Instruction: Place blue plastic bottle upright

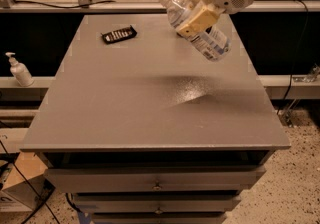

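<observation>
A robot's claw (196,14) was closed around the middle of the blue plastic bottle (214,44), holding it in the air above a grey table (150,118). The bottle was tilted (white cap up and left of the claw, base down and right). A flat black object (119,34) lay on the table, left of the claw.

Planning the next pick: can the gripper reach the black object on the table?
Probably not yet: the gripper, above the table, is shut on the tilted blue plastic bottle; the black object lies uncovered.
</observation>
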Available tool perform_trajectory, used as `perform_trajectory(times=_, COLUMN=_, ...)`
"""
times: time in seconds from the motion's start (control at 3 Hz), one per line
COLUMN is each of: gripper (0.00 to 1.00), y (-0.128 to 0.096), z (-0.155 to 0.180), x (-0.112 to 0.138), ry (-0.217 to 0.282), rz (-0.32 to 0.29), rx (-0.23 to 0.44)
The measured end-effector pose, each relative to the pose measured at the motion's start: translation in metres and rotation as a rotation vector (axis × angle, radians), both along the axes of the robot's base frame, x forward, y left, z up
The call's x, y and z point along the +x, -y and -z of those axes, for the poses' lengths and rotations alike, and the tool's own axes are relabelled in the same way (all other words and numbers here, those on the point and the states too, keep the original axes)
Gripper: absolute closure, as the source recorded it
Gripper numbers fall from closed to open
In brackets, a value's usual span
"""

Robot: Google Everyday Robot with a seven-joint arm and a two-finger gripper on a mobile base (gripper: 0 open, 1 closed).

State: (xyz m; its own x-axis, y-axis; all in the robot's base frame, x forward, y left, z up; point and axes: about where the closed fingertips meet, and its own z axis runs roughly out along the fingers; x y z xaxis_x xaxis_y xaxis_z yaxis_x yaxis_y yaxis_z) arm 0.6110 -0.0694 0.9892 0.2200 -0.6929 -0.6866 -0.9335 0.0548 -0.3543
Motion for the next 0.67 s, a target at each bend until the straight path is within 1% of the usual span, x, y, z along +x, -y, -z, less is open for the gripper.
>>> perform_trajectory(times=0.33, gripper=1.00, y=0.0014, z=0.0034, x=-0.0020, ry=0.011, rz=0.030, rx=-0.030)
perform_trajectory(times=0.67, gripper=1.00, y=0.0016, z=0.0025, x=-0.0007, ry=0.049, rz=0.042, rx=0.009)
